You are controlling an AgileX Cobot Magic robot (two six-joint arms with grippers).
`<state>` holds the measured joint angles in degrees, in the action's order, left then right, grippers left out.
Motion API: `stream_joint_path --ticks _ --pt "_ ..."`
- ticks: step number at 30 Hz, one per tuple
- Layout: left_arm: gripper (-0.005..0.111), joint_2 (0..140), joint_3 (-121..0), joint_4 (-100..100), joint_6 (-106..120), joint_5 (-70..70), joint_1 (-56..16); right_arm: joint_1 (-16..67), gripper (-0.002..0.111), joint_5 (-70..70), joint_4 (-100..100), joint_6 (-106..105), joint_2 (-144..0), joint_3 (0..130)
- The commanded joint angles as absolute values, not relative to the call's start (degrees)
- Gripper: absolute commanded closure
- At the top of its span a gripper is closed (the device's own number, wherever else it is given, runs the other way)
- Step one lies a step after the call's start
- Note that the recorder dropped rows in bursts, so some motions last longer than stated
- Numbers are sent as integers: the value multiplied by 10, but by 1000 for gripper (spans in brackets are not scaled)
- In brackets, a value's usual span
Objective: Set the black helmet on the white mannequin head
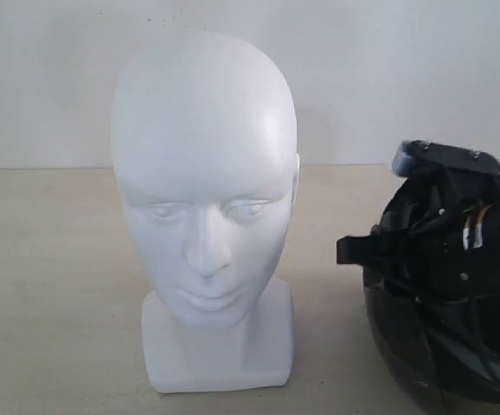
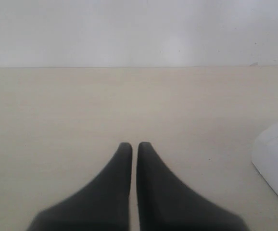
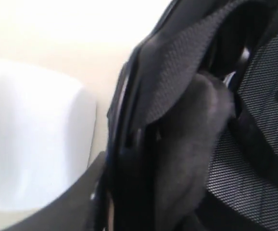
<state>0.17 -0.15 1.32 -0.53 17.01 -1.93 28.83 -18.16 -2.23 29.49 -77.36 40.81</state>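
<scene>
The white mannequin head [image 1: 205,199] stands upright on the table, facing the exterior camera. Its base corner [image 2: 276,163] shows at the edge of the left wrist view, and its white side [image 3: 28,144] sits close beside the helmet. The black helmet [image 1: 440,328] lies to the head's right with its padded opening turned up. My right gripper [image 1: 432,238] reaches down into it, and its jaws straddle the helmet's rim [image 3: 129,159]. One finger [image 3: 67,202] presses the outside of the shell; the other is hidden by the lining. My left gripper [image 2: 134,147] is shut and empty over bare table.
The pale beige table [image 1: 51,285] runs back to a plain white wall [image 1: 388,69]. A black part of my right gripper sticks out toward the mannequin head. The helmet is cut off by the frame's right and lower edges.
</scene>
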Motion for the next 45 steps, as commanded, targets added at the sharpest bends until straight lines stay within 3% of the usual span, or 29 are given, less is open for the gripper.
stream_joint_path --ticks 1,6,14,23,33,45 --pt "102 0 0 10 -4 170 -18 237 108 -197 70 214 -706 407" --pt "102 0 0 10 -4 170 -18 228 108 -223 161 159 -632 420" --pt "102 0 0 10 -4 170 -18 228 108 -214 139 212 -612 475" --pt "102 0 0 10 -4 170 -18 228 108 -159 -140 581 -591 501" --pt "102 0 0 10 -4 170 -18 219 108 -25 -586 1203 -585 501" --pt "102 0 0 10 -4 170 -18 136 108 197 -420 1203 -586 513"
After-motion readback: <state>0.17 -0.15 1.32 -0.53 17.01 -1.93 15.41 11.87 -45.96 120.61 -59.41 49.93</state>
